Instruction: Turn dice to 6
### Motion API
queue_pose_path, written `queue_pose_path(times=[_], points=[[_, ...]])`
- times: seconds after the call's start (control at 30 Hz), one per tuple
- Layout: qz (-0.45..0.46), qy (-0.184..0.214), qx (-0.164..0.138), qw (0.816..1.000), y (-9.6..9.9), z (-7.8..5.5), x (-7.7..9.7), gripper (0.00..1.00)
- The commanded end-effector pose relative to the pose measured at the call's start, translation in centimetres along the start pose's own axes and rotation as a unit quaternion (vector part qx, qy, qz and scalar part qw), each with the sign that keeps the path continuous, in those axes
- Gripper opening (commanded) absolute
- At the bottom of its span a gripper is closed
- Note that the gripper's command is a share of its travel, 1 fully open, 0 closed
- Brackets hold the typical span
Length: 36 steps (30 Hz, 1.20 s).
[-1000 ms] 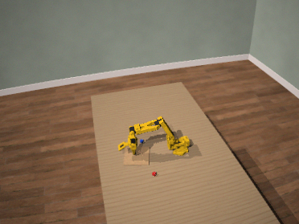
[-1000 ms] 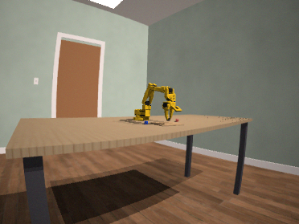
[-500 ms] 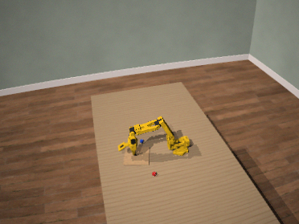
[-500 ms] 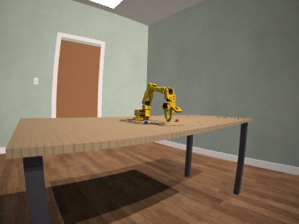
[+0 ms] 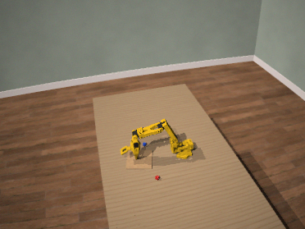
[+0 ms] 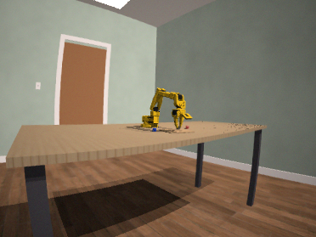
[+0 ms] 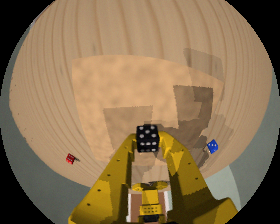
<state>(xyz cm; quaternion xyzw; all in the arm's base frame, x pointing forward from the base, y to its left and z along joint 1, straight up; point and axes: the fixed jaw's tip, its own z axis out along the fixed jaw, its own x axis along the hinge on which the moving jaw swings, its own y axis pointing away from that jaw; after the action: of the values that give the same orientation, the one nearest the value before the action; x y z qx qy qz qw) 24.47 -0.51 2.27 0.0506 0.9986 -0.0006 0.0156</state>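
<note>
Wooden tabletop carries the yellow arm. Beneath its claw lies the tan mat. The claw grasps the black die between its tips. The blue die and red die rest off the mat, well apart, on opposite sides of the claw.
</note>
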Motion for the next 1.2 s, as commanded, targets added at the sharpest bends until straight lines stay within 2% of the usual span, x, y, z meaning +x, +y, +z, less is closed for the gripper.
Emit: queue_pose_path(times=[0.0,0.43,1.17], points=[[0.003,-0.018,-0.001,1.0,-0.11,-0.52,-0.42,0.0],[0.003,-0.018,-0.001,1.0,-0.11,0.07,-0.44,0.0],[0.003,-0.018,-0.001,1.0,-0.11,0.22,-0.44,0.0]])
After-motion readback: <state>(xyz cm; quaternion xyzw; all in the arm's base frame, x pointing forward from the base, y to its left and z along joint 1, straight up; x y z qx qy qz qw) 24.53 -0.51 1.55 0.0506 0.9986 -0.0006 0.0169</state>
